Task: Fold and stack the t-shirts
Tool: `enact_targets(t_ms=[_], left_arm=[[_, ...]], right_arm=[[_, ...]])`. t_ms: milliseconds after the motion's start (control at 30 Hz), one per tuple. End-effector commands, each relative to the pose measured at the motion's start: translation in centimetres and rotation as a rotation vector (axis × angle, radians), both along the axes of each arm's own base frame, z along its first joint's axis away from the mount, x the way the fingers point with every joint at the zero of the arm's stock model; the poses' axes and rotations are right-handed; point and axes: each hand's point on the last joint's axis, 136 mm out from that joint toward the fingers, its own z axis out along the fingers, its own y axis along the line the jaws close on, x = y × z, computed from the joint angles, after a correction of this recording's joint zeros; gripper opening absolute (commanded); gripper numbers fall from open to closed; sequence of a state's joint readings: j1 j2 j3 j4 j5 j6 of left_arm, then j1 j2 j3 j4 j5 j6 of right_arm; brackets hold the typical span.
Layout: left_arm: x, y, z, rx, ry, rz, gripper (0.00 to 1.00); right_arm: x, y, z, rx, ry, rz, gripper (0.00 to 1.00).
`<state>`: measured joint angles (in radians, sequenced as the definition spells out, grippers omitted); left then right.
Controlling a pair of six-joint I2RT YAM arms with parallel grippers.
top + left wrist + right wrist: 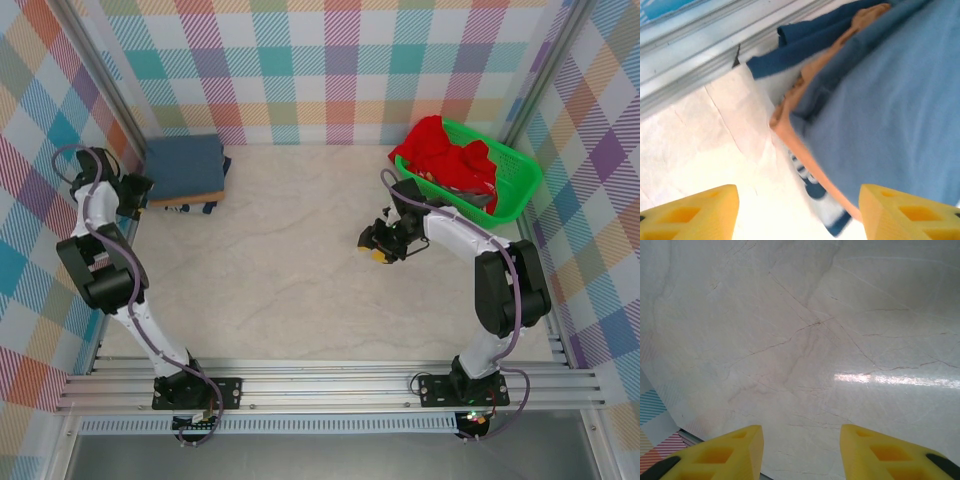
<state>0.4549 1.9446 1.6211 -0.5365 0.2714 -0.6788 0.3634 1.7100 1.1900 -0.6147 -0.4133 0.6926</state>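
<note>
Left hand spread, empty | slate-blue t-shirt just beyond, rightward

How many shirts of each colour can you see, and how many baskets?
Slate-blue shirt: 1
Tan shirt: 1
Navy-and-white shirt: 1
Red shirt: 1
Green basket: 1
Total: 5, as far as the folds let me tell. The red bundle in the basket could hide more.
</note>
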Motion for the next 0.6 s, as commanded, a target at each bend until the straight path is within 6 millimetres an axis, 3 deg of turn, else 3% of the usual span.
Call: enact_targets(t_ms=[0,167,400,500,567], left_arm=[[2.4,-1.7,-0.1,-0.115,-0.126,0.088,0.65],[6.5,-1.9,-0.5,-0.19,-0.235,0.146,0.61],[7.9,-2.2,-3.7,-0.214,-0.182,0.179,0.51],[8.0,-1.9,-3.9,-0.194,-0.184,0.181,0.39],[8.2,-1.7,-3.6,-0.184,-0.198,0.176,0.23]], right_arm=[[-0.2,0.2,0.4,0.019,-0.014,0.009,0.44],[-1.0,-0.2,0.1,0.014,-0.007,0.005,0.44],[-1.5,-0.6,0.3,0.004,-0.011,-0.005,0.44],[-1.5,-0.7,0.3,0.0,-0.011,-0.008,0.44],[-1.6,-0.7,0.3,0.0,-0.008,-0.011,0.45]])
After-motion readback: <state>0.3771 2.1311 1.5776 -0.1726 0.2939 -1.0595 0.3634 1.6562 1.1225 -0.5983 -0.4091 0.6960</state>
